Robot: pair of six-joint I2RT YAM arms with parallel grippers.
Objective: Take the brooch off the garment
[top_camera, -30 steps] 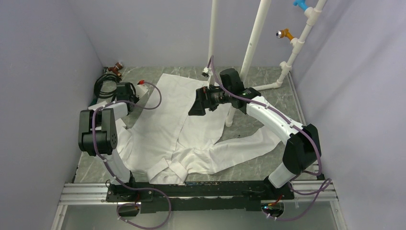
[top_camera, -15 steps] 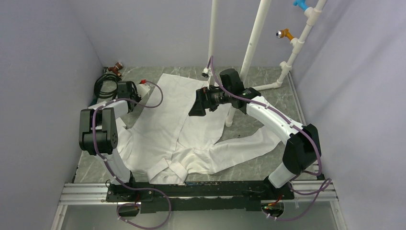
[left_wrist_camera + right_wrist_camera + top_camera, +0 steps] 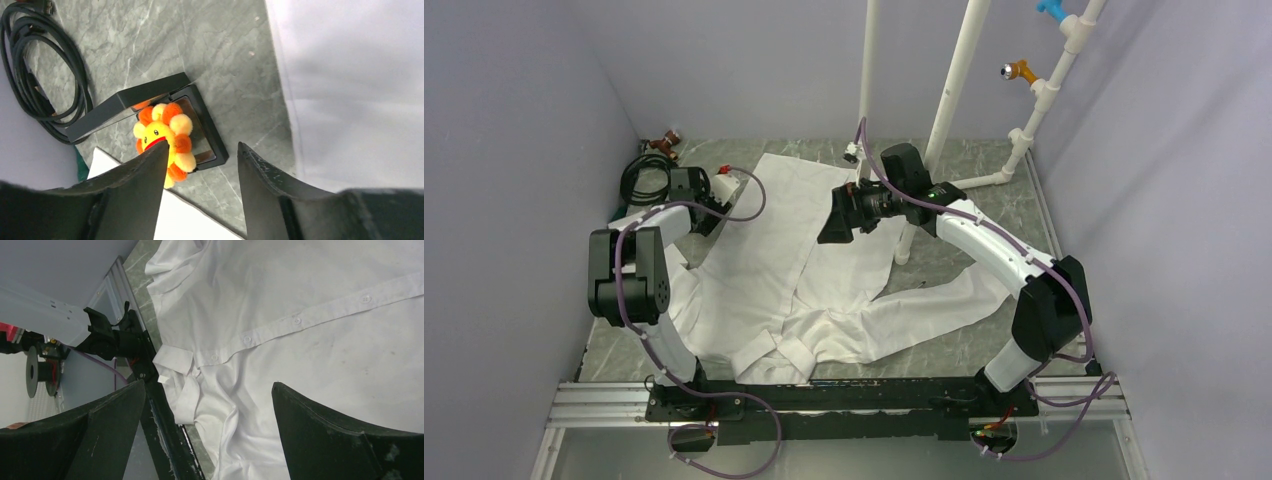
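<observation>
The brooch [image 3: 165, 135], a fuzzy orange and yellow flower with a red smile, lies on a small black glossy tray [image 3: 150, 97] at the table's far left. It is off the garment [image 3: 360, 75]. My left gripper [image 3: 203, 145] hangs open just above it, with nothing between the jaws. Its left finger [image 3: 135, 190] covers the brooch's lower edge. The garment [image 3: 784, 260], a white button-front shirt, lies spread across the table. My right gripper [image 3: 834, 225] hovers wide open over the shirt's upper part. In the right wrist view the right gripper [image 3: 208, 384] holds nothing above the button placket [image 3: 310, 315].
A coil of black cable [image 3: 35, 75] lies left of the tray, near the side wall. Part of the white shirt [image 3: 165, 220] lies beside the tray. White PVC pipes [image 3: 949, 100] stand at the back right. The arms' base rail [image 3: 150, 390] runs along the shirt's collar end.
My left gripper has gone from shut to open and shifted slightly toward the front; the brooch now lies free on the tray. The right arm has barely moved.
</observation>
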